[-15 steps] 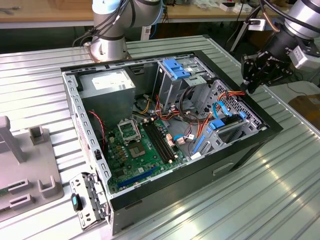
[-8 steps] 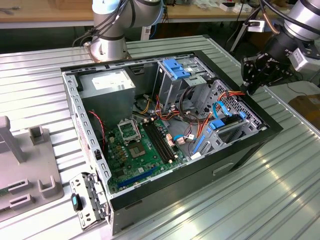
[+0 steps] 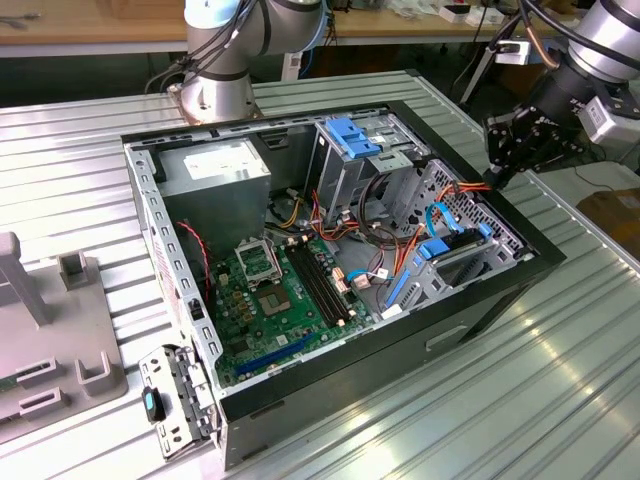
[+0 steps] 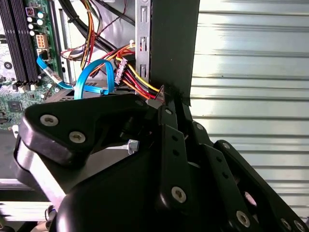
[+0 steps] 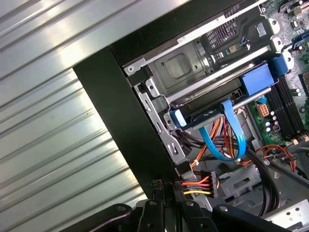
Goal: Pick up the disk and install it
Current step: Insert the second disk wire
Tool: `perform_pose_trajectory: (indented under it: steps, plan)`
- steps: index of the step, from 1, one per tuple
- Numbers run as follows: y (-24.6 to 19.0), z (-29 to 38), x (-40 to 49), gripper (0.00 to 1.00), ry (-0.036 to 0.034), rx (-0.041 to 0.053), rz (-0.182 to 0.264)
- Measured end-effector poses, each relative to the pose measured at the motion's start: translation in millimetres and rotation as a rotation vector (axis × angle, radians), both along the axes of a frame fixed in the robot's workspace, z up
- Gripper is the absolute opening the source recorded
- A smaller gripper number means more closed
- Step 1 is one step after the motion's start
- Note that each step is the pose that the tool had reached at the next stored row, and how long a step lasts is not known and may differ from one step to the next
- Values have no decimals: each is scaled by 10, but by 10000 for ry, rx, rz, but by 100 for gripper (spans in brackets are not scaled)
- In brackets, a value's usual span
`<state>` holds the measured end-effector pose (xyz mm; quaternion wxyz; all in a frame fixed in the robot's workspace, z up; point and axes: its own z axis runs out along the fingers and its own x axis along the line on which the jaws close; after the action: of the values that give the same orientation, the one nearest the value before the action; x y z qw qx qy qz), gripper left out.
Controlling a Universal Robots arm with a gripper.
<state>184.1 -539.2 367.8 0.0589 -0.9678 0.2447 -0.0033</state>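
The disk lies in the drive bay at the case's corner nearest the exterior view's right, its blue side rails showing. In the first wrist view the disk sits under a metal bracket, with a looped blue data cable hanging in front of it. My gripper hovers over the case's black rim, just outside that bay. Its fingers are closed together on a bundle of red, yellow and black power wires. In the second wrist view those power wires run to the fingertips.
The open computer case rests on a ribbed metal table. Inside are the motherboard, a grey power-supply box and a drive cage with a blue latch. A second arm's base stands behind the case. Grey fixtures occupy the exterior view's left.
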Motion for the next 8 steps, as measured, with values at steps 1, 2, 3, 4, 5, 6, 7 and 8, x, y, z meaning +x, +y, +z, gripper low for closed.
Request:
perform_pose_trajectory:
  steps: [1,2,3,4,5,6,7,8]
  plan:
    - [0,0,0,21,0,0,0]
    - [0,0,0,19,0,0,1]
    - [0,0,0,16,0,-1,1]
    - [0,0,0,16,0,-1,1]
    - [0,0,0,16,0,0,1]
    - [0,0,0,16,0,-1,1]
    - [0,0,0,16,0,0,1]
    - [0,0,0,16,0,-1,2]
